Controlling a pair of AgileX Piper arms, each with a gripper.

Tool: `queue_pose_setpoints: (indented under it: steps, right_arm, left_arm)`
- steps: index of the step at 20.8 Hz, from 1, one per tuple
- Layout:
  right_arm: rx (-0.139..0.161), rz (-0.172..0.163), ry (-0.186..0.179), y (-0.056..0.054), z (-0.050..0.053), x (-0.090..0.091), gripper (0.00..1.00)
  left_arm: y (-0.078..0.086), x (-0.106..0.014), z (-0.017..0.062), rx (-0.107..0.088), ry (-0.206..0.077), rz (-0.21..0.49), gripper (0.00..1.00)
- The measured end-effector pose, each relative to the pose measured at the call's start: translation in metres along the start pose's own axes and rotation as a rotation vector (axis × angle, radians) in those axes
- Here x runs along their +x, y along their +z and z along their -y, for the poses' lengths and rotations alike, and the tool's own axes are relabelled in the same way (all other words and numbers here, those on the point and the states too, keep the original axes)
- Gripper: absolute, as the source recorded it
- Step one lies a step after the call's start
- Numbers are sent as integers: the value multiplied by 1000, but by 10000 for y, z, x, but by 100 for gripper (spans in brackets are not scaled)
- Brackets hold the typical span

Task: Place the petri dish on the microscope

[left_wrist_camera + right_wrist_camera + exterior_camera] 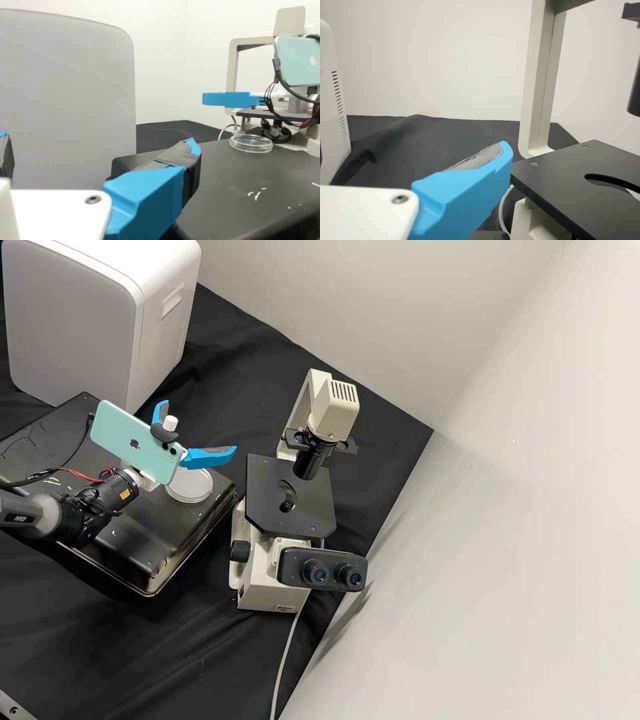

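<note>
clear round plastic petri dish (190,485) sits on the glossy black case (133,540) beside the white microscope (287,520). right end effector (198,428) hovers above it, fingers apart, probably to straddle its rim. left end effector (97,142) is also apart.

The petri dish (190,485) is seen as clear glossy plastic, the bench cloth (227,373) as matt black, the microscope stage (267,488) as smooth.
</note>
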Motion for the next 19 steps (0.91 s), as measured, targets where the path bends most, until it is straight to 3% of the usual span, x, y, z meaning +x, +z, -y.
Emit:
queue_pose_setpoints:
  steps: [10,19]
  right_arm:
    - [0,1,-1,10,9,-21,100]
    - [10,-12,18,81,58,-333,100]
  left_arm:
    - [-3,0,0,-1,0,-5,100]
    - [-3,0,0,-1,0,-5,100]
